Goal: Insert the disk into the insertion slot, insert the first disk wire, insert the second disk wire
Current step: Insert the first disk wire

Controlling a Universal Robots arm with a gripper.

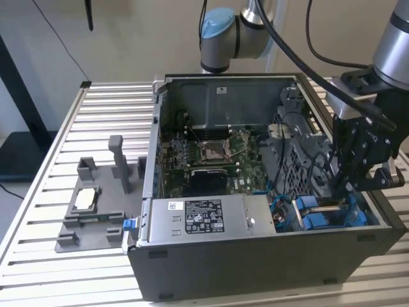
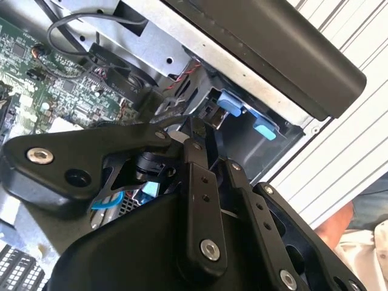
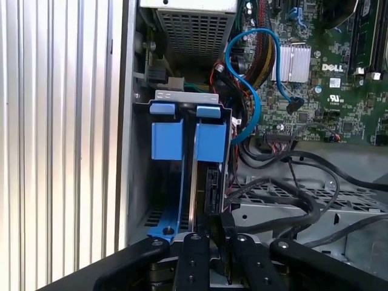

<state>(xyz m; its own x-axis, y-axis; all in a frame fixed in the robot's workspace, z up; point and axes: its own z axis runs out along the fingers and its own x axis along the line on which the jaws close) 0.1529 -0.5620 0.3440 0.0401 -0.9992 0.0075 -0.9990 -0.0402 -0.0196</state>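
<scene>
disk (image 3: 194, 182) — upright and edge-on, a thin silver-grey edge between bright blue carrier faces | insertion slot (image 3: 185, 97) — dark grey bay in the case's near corner, exterior view's right, disk standing inside it | blue disk wire (image 3: 254, 91) curves just beside the bay

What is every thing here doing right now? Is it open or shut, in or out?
computer case: open, side cover off.
disk: sitting in the insertion slot, standing on its edge.
insertion slot: filled by the disk.
pincer: down inside the computer case, right at the disk's edge.
</scene>
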